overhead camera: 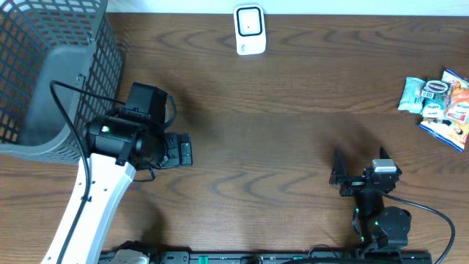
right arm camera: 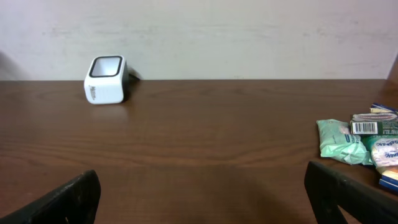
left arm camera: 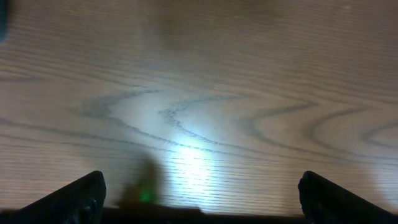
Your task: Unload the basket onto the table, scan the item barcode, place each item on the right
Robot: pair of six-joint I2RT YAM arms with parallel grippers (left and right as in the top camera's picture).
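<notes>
The white barcode scanner (overhead camera: 249, 30) stands at the table's far edge, its dark window facing up; the right wrist view has the scanner (right arm camera: 106, 79) at far left. Several snack packets (overhead camera: 438, 103) lie in a pile at the right edge. In the right wrist view a green packet (right arm camera: 339, 142) lies beside one with a barcode label (right arm camera: 365, 127). My left gripper (overhead camera: 183, 149) hangs open over bare wood left of centre, nothing between its fingers (left arm camera: 81, 200). My right gripper (overhead camera: 359, 169) is open near the front right, empty, short of the packets, with its fingers (right arm camera: 348, 200) wide apart.
A grey mesh basket (overhead camera: 51, 73) fills the far left corner, right behind the left arm. A black cable loops from the basket side to the left wrist. The wooden table (overhead camera: 278, 125) stretches between the two arms.
</notes>
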